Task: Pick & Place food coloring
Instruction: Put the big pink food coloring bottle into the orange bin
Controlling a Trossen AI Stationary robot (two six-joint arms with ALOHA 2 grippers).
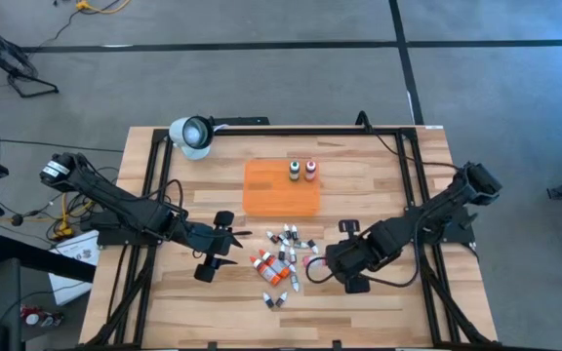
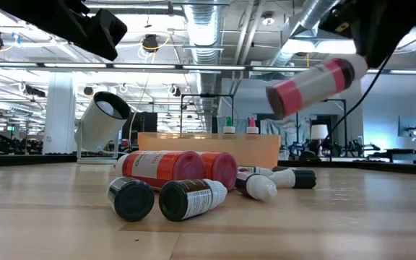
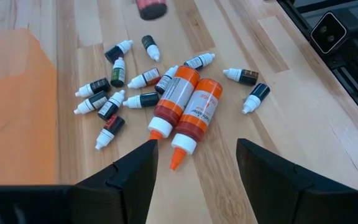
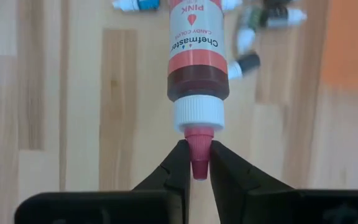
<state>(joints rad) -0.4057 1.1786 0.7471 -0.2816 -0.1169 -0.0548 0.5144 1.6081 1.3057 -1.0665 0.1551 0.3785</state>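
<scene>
Right pincer [image 4: 195,163]: pressed together on the pink nozzle tip of a pink food coloring bottle [image 4: 197,56], which is held clear of the table [image 1: 379,180]; in the low view the same bottle [image 2: 315,87] hangs tilted in the air above the pile. Left pincer [image 3: 194,163]: spread wide and holding nothing, positioned beside the pile, its 2 fingers [image 3: 129,177] framing the tips of the 2 large orange bottles [image 3: 185,109]. Pile of food coloring [image 1: 283,263]: lies on the table between the 2 arms, made up of the 2 large orange bottles side by side and touching, ringed by many small dark vials with white caps [image 3: 107,102], all on their sides. Orange tray [image 1: 279,187]: flat on the table beyond the pile, carrying 2 upright bottles near its far right corner, 1 green [image 1: 294,172] and 1 red [image 1: 311,171]. A white lamp [image 1: 191,134] sits at the far left edge of the table.
</scene>
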